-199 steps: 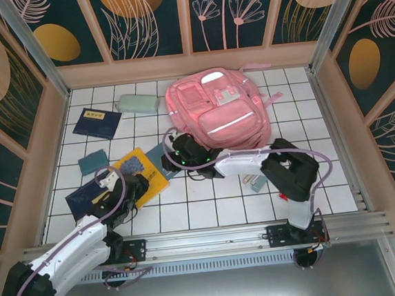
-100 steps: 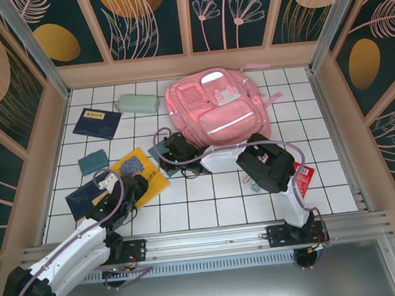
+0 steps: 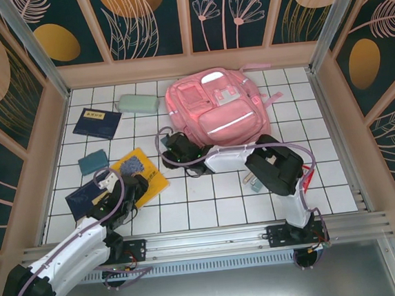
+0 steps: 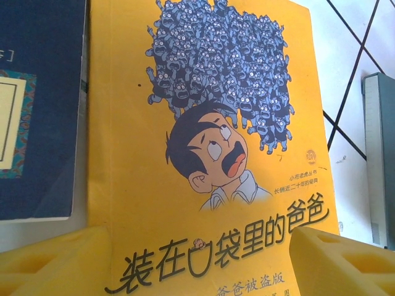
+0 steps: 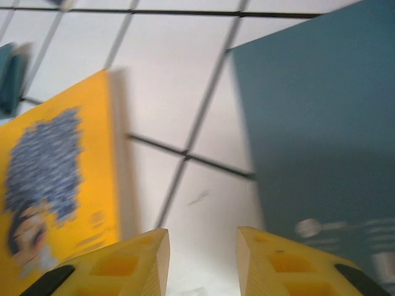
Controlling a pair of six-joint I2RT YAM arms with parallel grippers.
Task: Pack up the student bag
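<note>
Left gripper (image 4: 197, 245) spread wide and empty over yellow comic book (image 4: 123, 203), right gripper (image 5: 202, 242) slightly parted, holding nothing, above white tile (image 5: 185, 92) between yellow book and teal book (image 5: 321, 123), pink backpack (image 3: 215, 112) close by.

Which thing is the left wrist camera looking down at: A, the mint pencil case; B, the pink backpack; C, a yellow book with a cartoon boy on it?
C: the yellow book, a cartoon boy on its cover, lies right below the open left gripper.
</note>
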